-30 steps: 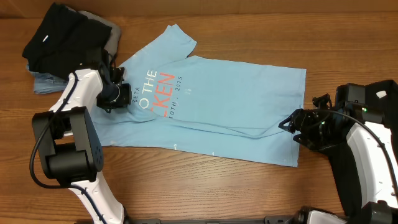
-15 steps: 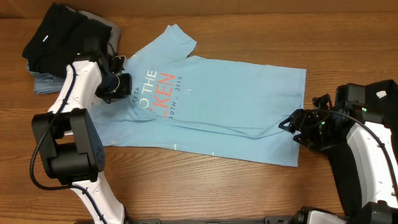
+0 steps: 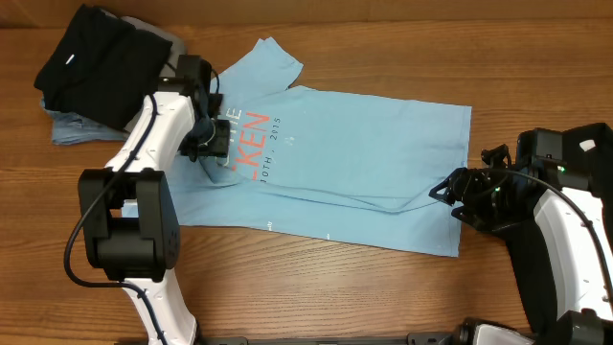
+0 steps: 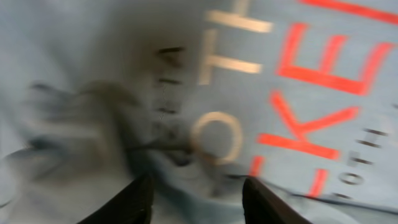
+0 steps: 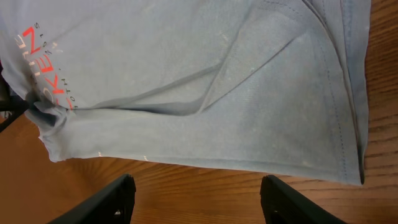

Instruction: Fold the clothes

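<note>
Lying flat on the wood surface (image 3: 335,287), the light blue T-shirt (image 3: 364,163) shows its lettering. Left pincer (image 4: 198,200) is over that lettering w/ jaws apart; right pincer (image 5: 202,202) is open just off the shirt's hem. Black garment (image 3: 86,62) is piled beyond the shirt's collar end.

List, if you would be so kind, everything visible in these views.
Light blue short-sleeved T-shirt: one, white and coral lettering, spread flat across the table's middle.
Black folded garment: one, white label, on top of the pile at the far left.
Grey fabric: one piece, peeking from under the black garment.
Pale blue fabric: one piece, under the pile's near edge.
Brown wooden table: one, beneath everything.
Left gripper: one, black, open over the lettering.
Right gripper: one, black, open by the shirt's hem.
</note>
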